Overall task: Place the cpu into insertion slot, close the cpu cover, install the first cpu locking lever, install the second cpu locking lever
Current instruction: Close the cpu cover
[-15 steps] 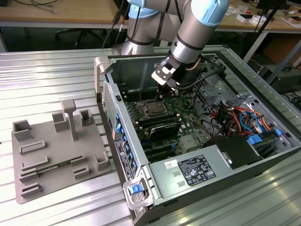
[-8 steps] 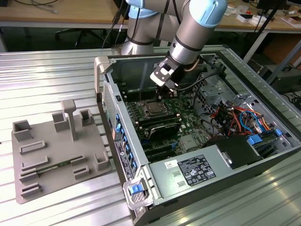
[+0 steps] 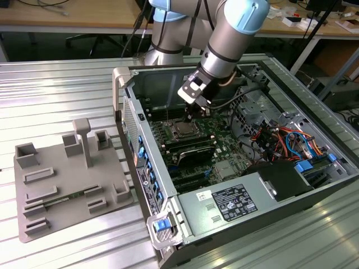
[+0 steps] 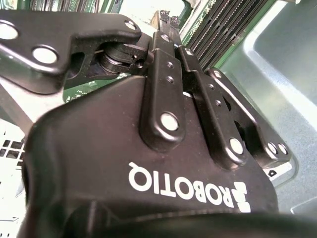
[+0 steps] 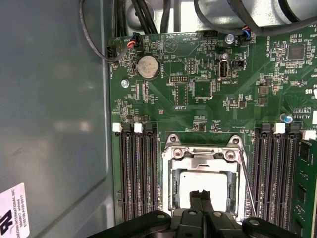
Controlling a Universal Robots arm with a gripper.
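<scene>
The cpu (image 5: 212,184) lies flat in the insertion slot (image 5: 171,191) on the green board, its silver top showing. The cpu cover (image 5: 200,154), a silver frame, lies down around it. A thin metal locking lever (image 5: 246,183) slants along one side of the socket and looks unlatched. My gripper (image 5: 200,196) hovers right over the cpu with its two black fingertips pressed together and nothing between them. In the exterior view the gripper (image 3: 190,115) points down at the socket (image 3: 182,130) inside the open computer case. The second wrist view has the fingers (image 4: 166,22) meeting at their tips.
Long black memory slots (image 5: 136,173) flank the socket, with more on its other side (image 5: 275,173). Black cables (image 5: 143,15) hang near the board's edge, beside the grey case wall (image 5: 54,124). A grey fixture plate (image 3: 61,185) sits outside the case at the exterior view's left.
</scene>
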